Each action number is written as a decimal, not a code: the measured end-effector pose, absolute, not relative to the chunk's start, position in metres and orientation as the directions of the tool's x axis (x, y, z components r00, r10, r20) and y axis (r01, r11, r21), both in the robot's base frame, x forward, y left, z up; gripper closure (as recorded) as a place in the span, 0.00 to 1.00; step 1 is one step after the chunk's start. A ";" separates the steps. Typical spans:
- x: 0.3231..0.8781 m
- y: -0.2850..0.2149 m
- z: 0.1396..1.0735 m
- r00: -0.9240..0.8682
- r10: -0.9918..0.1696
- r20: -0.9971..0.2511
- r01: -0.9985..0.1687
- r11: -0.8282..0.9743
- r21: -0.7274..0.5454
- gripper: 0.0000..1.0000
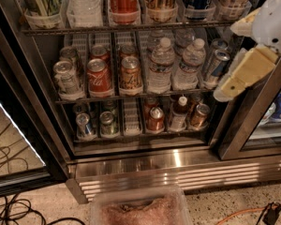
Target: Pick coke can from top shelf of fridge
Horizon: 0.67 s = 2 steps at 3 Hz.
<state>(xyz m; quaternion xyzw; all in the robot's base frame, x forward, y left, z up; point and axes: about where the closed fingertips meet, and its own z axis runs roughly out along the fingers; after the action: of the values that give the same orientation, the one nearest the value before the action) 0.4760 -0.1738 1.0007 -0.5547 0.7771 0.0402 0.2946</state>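
The fridge (131,165) stands open in front of me, with wire racks full of drinks. The coke can (123,1), red with white script, stands in a clear front cup on the top shelf (131,27), between a clear bottle on its left and a copper-brown can on its right. Its top is cut off by the frame edge. My gripper (227,62) hangs at the right, in front of the middle rack's right end, lower than the coke can and well to its right. Its cream fingers (246,71) stand apart and hold nothing.
A second red cola can (98,76) sits on the middle rack with silver and brown cans and water bottles (161,64). The dark door frame (246,125) lies just right of the gripper. A clear plastic tub (140,207) and cables (9,205) lie on the floor.
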 end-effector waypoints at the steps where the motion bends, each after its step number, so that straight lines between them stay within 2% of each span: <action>1: 0.490 -0.138 1.017 -0.145 -0.777 -0.612 -0.888 0.375 -0.266 0.00; 2: 0.490 -0.135 1.020 -0.141 -0.769 -0.623 -0.888 0.377 -0.265 0.00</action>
<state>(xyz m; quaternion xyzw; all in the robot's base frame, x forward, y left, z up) 0.4905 -0.1345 1.0199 -0.5519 0.7507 0.0837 0.3534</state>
